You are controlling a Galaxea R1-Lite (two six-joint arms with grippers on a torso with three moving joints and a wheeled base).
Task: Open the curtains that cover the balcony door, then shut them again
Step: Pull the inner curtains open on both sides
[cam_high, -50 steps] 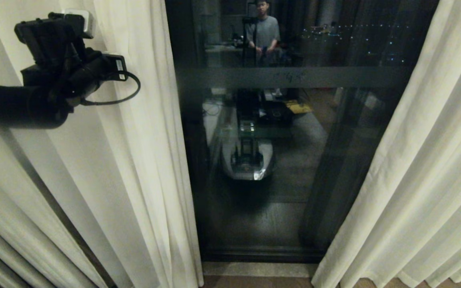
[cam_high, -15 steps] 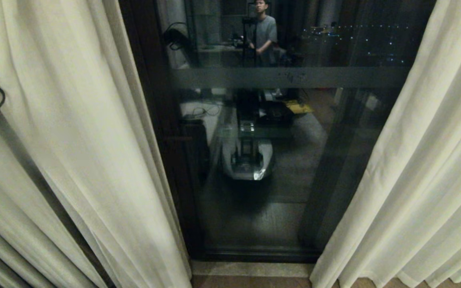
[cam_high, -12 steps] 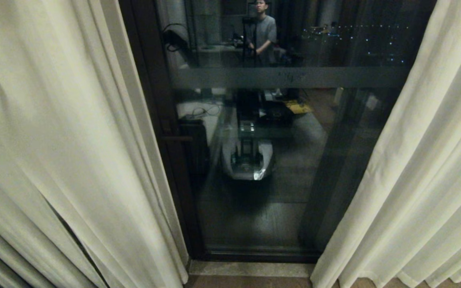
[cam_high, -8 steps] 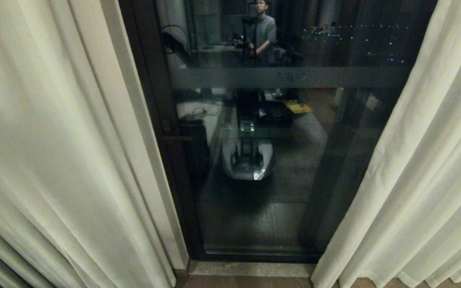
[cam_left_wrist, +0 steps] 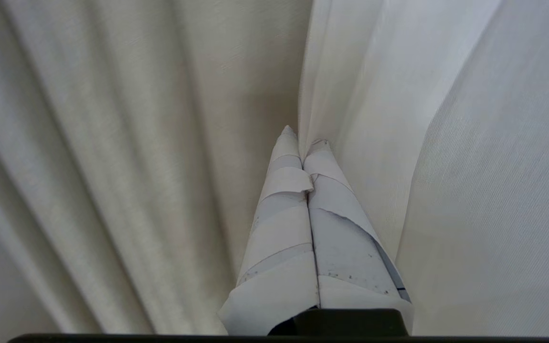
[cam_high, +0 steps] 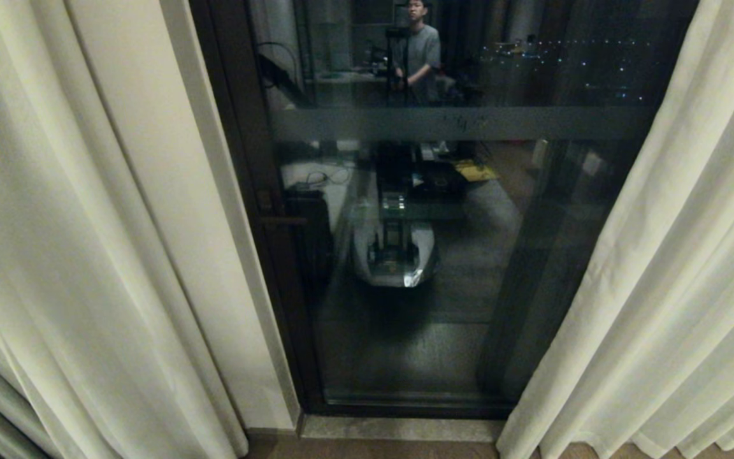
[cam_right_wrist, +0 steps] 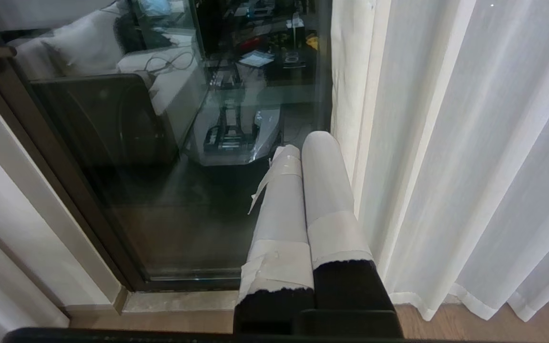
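Head view: the balcony door (cam_high: 418, 255) stands uncovered at centre, dark frame around reflective glass with a horizontal frosted band (cam_high: 456, 123) across the upper part. The curtains are drawn to both sides. The left curtain panel (cam_high: 55, 255) hangs gathered at the left, with a strip of pale wall (cam_high: 169, 210) showing between it and the door frame. The right curtain panel (cam_high: 673, 287) hangs at the right, overlapping the right edge of the glass, its wavy hem reaching the wooden floor (cam_high: 596, 451). A pale stone threshold (cam_high: 399, 428) runs along the foot of the door. The glass reflects the robot and a person standing behind it.

Neither arm appears in the head view.

Left wrist view: the left hand (cam_left_wrist: 303, 140) has its tape-wrapped fingers (cam_left_wrist: 279, 228) pressed together, tips pushed into a fold of the left curtain panel; the panel's edge is pinched between them.

Right wrist view: the right hand (cam_right_wrist: 305, 143) is held low before the glass, just beside the inner edge of the right curtain panel, fingers (cam_right_wrist: 327, 181) together and holding nothing
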